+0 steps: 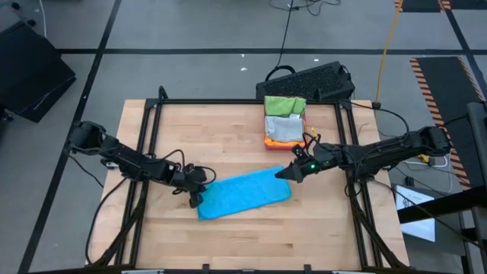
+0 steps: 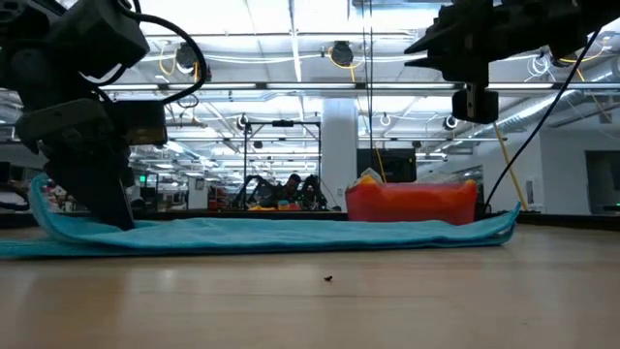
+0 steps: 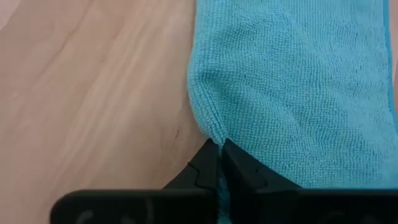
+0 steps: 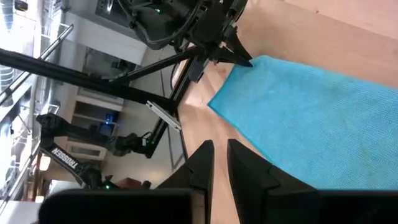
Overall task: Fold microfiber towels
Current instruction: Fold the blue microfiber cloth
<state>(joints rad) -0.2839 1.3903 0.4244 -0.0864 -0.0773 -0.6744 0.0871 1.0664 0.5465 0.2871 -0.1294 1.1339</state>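
**Pinching the blue towel's left edge**

Looking straight down, the blue towel point(image 1: 245, 194) lies folded into a long strip across the middle of the bench point(image 1: 228, 129), slanting from lower left to upper right. The left pincer point(image 1: 193, 199) sits at the strip's left end; the right pincer point(image 1: 288, 174) hangs by its upper right corner. Behind them an orange-red tray point(image 1: 268, 141) holds folded towels point(image 1: 284, 118), a bright green one over a pale one.

From bench height (the only view that gives heights) the towel point(image 2: 291, 233) lies flat, the left pincer point(image 2: 116, 215) down on its end, while the right pincer point(image 2: 475, 102) hangs well above the cloth. The tray point(image 2: 412, 204) stands beyond, its contents mostly hidden by its wall.

The left wrist view settles the grip: the left pincer point(image 3: 221, 163) is clenched on the towel's edge point(image 3: 214, 134), the cloth puckering at the tips.

The right wrist view shows the right pincer point(image 4: 219, 158) nearly closed with nothing between its fingers, the towel point(image 4: 311, 130) beyond, and the left pincer point(image 4: 239, 57) at the far corner.
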